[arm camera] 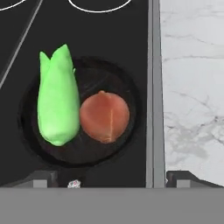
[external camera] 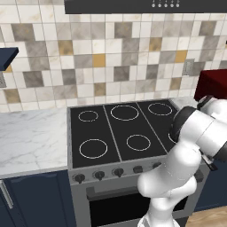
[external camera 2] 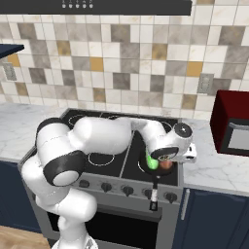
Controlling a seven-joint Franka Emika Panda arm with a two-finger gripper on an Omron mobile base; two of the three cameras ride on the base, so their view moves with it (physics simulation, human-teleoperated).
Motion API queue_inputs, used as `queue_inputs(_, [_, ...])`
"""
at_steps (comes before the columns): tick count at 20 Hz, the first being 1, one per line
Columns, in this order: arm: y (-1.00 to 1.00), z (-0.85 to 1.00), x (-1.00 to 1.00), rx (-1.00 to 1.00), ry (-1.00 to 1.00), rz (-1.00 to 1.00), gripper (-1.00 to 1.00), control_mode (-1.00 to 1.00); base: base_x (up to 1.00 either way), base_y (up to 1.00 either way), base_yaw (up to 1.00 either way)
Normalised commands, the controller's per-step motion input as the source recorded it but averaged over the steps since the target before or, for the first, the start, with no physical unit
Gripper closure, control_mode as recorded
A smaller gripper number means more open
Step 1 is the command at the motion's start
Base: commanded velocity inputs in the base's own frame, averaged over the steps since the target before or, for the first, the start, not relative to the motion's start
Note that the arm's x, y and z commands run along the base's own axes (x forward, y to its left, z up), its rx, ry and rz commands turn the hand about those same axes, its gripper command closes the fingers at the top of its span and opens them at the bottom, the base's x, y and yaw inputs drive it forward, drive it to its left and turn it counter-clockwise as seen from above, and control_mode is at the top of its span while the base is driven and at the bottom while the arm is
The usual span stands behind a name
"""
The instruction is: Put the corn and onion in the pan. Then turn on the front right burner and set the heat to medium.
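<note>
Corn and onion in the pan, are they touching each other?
Touching. The hand view shows the corn lying against the onion's side, no gap between them, both inside the pan.

Flat, even, bright rendered light with no clear source; soft blur throughout. A faint sheen lies on the shallow round black frying pan [arm camera: 109,78], no glare.
</note>
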Motion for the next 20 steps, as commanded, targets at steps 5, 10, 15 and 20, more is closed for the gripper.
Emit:
queue_inputs(5, [-0.3, 0.01, -0.57, 0.24, -0.32, -0.03, -1.0, -1.0, 0.0, 0.0, 0.0])
queue_inputs(10, [-0.04, 0.0, -0.45, 0.12, -0.33, 0.0, -1.0, -1.0, 0.0, 0.0, 0.0])
queue_inputs(15, [-0.01, 0.0, -0.5, 0.03, -0.31, 0.0, -1.0, -1.0, 0.0, 0.0, 0.0])
queue_inputs(20, [0.0, -0.05, -0.45, 0.0, -0.22, 0.0, -1.0, -1.0, 0.0, 0.0, 0.0])
